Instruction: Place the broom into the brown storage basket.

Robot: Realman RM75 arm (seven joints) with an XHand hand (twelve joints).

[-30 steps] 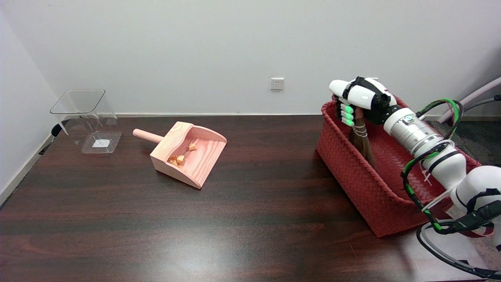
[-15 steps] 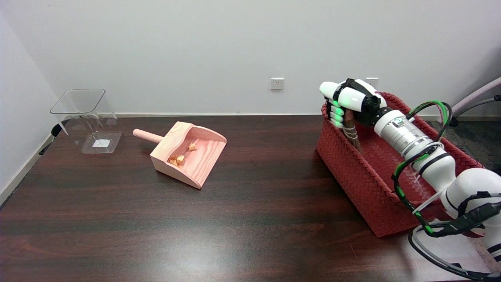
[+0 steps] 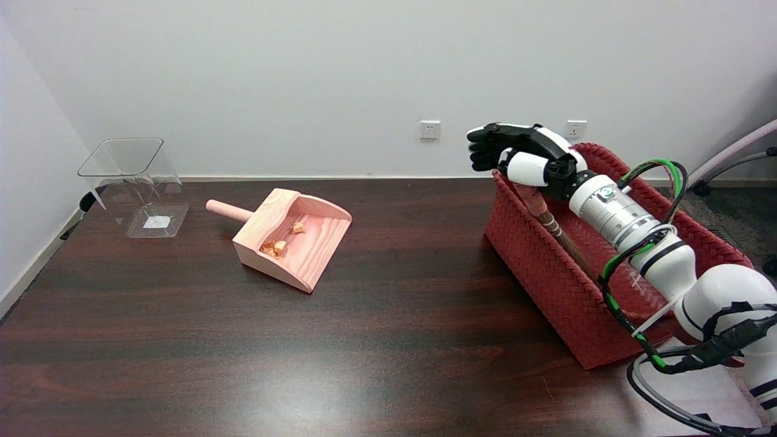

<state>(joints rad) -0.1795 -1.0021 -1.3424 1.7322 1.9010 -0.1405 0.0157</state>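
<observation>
The reddish-brown woven storage basket (image 3: 537, 267) stands at the table's right side. The small broom (image 3: 548, 216) lies inside it, slanted along the left wall, its pinkish handle up near the far-left corner and its dark bristles lower and partly hidden behind the wall and my arm. My right hand (image 3: 522, 152) hovers over that far-left corner with its fingers stretched out to the left and nothing in them. Its thumb side sits just above the broom's handle end; whether they touch I cannot tell.
A wooden dustpan (image 3: 294, 243) with a few orange crumbs lies left of centre, handle pointing left. A clear plastic bin (image 3: 136, 185) stands at the far left. Chair parts (image 3: 731, 155) show beyond the table's right edge.
My right hand has let go of the broom and spread its fingers, shifting left. The broom went from hanging upright in the grip to lying slanted in the basket.
</observation>
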